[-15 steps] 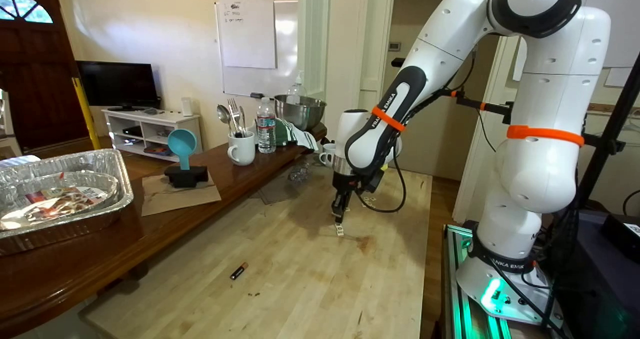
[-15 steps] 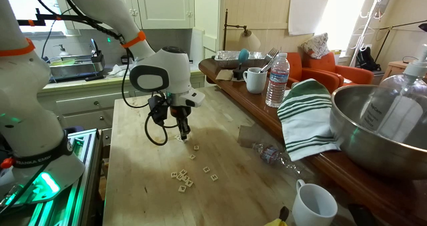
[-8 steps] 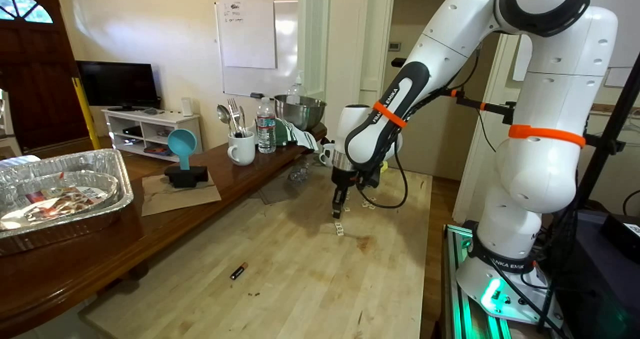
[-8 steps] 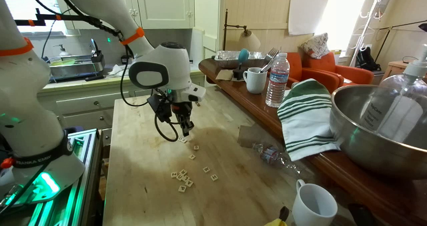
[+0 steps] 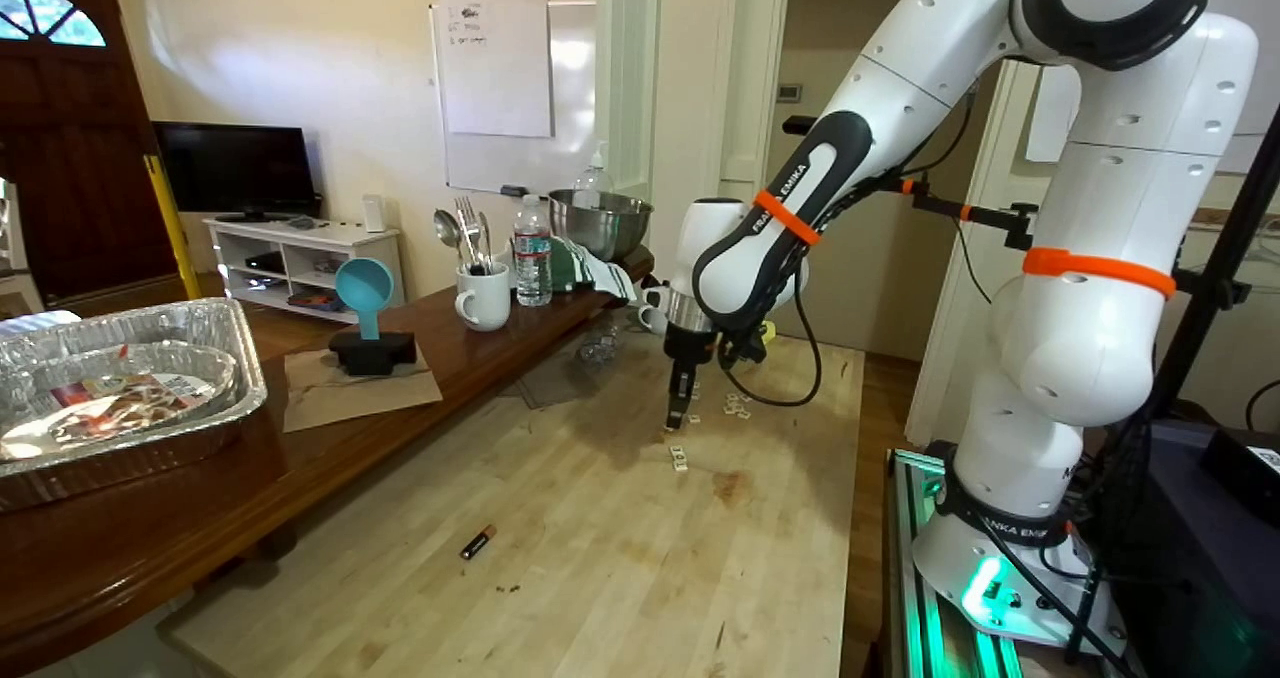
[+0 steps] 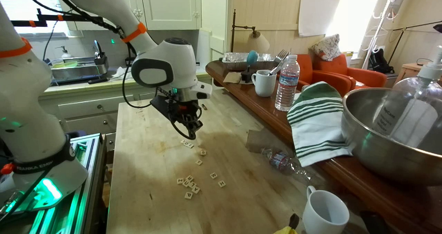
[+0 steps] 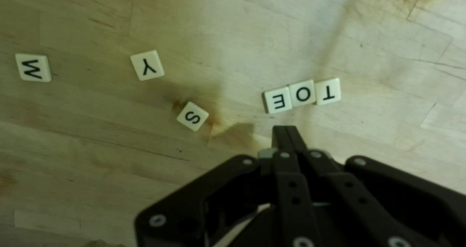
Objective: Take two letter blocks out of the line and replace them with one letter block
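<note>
Desk (image 5: 620, 598): pale wood, stained in places, a copper-topped battery (image 5: 478, 542) lying out on its own.
Row (image 7: 303, 100): T block (image 7: 327, 91), O block (image 7: 301, 93) and E block (image 7: 278, 100) side by side on the desk, spelling TOE.
Loose: S block (image 7: 192, 116) near the E end, Y block (image 7: 147, 65) and W block (image 7: 33, 67) farther off; in an exterior view I see a jumble of more blocks (image 6: 192, 185).
Hand (image 7: 285, 129): pointing down over the desk near the row, its two fingers together, a thin seam showing between them.
</note>
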Robot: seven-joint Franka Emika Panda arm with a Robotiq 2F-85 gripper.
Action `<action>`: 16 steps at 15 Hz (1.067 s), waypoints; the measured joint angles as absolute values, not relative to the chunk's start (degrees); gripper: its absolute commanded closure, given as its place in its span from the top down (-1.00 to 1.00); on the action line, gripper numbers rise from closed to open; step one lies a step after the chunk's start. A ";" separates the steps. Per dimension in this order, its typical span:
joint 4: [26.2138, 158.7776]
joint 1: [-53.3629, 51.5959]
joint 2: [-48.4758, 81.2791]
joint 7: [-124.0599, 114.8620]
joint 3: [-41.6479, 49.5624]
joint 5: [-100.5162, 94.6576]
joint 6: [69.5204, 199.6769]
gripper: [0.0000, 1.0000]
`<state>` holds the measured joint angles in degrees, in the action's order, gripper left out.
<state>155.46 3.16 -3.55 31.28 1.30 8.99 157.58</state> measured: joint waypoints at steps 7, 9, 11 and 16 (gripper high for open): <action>157.34 1.67 -6.96 34.34 1.79 8.16 154.67 0.22; 157.39 1.16 -7.63 34.57 1.85 7.45 154.09 0.53; 157.29 0.62 -8.05 34.74 1.86 6.78 153.53 0.84; 157.24 -0.34 -8.84 34.76 1.86 4.67 152.39 1.00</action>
